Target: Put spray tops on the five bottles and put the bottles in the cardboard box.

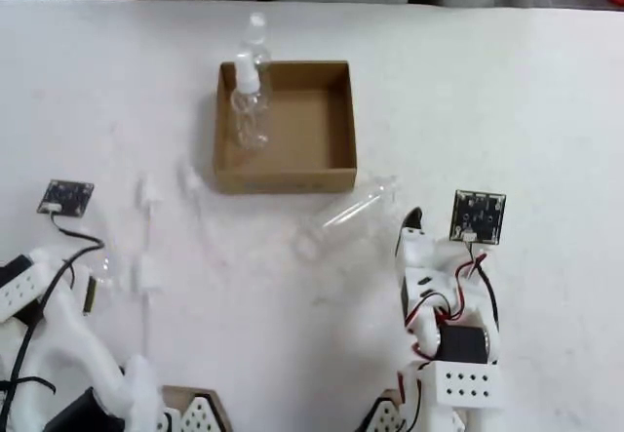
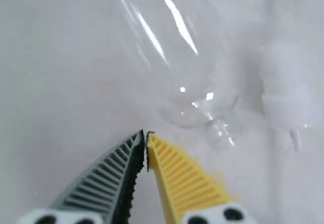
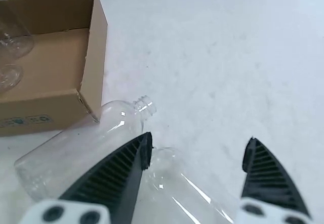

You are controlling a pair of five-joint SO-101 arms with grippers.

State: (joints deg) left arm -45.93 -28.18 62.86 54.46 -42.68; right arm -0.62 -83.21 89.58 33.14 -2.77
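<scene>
Cardboard box [image 1: 283,176] sits upper centre on the white surface [image 1: 507,91].
Right claw [image 3: 198,142], jaws apart, hangs over two lying bottles [image 1: 346,213] just below the box, centre frame; left claw [image 2: 146,139], pressed together and empty, faces another bottle [image 2: 192,82].

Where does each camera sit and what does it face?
High view: overhead, looking down on the cardboard box, left arm and right arm.
Left wrist view: rides the left arm, shut left tool before a clear bottle.
Right wrist view: rides the right arm, open right tool before a lying bottle.
High and right views share the cardboard box.
</scene>
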